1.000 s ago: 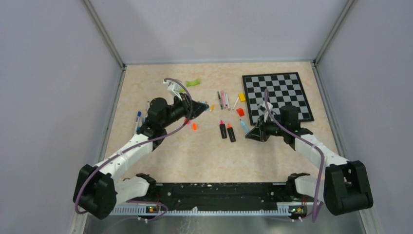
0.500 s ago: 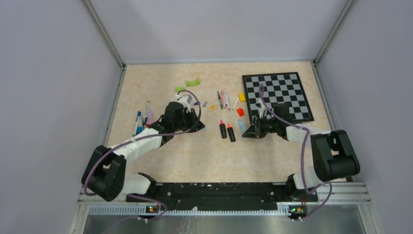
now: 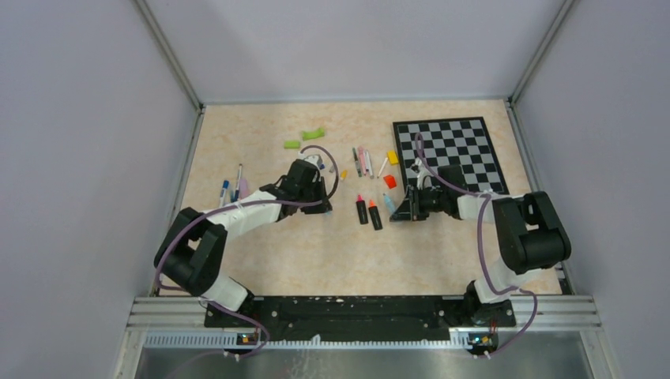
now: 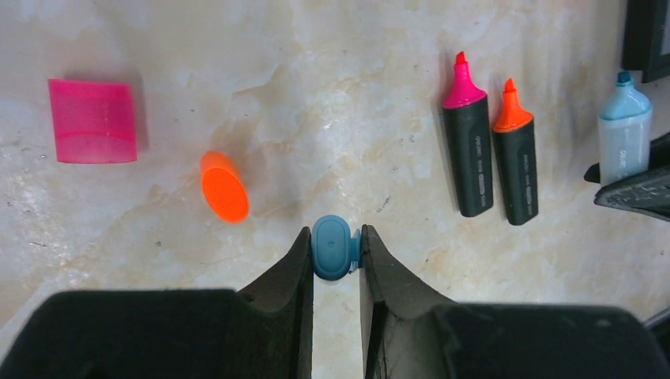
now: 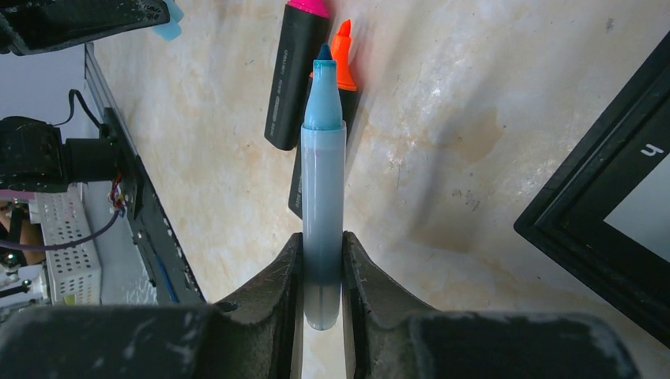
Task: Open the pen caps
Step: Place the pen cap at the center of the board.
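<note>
Accordingly, in the left wrist view the left gripper [image 4: 336, 237] was closed on a blue cap [image 4: 332, 249] at the lower centre of the frame, with the cap pinched end-on between the two fingertips. A pink cap [image 4: 93, 121] lay on the table [image 4: 316, 95] at the upper left. An orange cap [image 4: 223, 185] lay left of centre, apart from the held cap. A pink marker [image 4: 468, 150] and an orange marker [image 4: 515, 162] lay side by side at the upper right, both uncapped, with tips pointing to the top of the frame.

In the right wrist view the right gripper [image 5: 322, 245] clamped the rear part of a blue marker [image 5: 322, 174] at the centre of the frame. Its bare tip pointed to the top of the frame, over the orange marker. The black frame of a checkerboard [image 5: 600, 237] crossed the right edge.

In the top view both grippers were low over the table at mid-frame, one on each side of the two dark markers. The right one was at the lower left corner of the checkerboard. More pens [image 3: 363, 162] lay at the upper centre and others [image 3: 231, 188] at the left.
</note>
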You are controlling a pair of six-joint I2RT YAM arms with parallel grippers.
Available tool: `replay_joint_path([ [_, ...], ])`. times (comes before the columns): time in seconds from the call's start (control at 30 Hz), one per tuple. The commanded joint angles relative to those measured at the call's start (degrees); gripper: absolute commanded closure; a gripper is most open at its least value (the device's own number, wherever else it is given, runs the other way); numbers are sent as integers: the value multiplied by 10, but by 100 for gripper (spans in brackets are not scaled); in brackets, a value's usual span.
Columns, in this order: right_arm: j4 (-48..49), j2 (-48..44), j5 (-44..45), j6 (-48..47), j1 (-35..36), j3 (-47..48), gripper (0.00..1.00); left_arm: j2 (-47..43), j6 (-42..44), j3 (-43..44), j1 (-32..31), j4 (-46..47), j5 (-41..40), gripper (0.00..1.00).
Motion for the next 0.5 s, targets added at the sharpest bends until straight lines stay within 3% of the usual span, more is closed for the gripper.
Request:
replay_joint_path([
  [0.0,6,17,-12,6,8,27,82,24,0,33,-4,-40,-38,89],
  [0.23,-12,28,2,6,27,40,78,55,6,47,-5,-50,-33,83],
  [0.47,-21,28,7,6,27,45,68,65,15,66,-5,-63,-37,73],
])
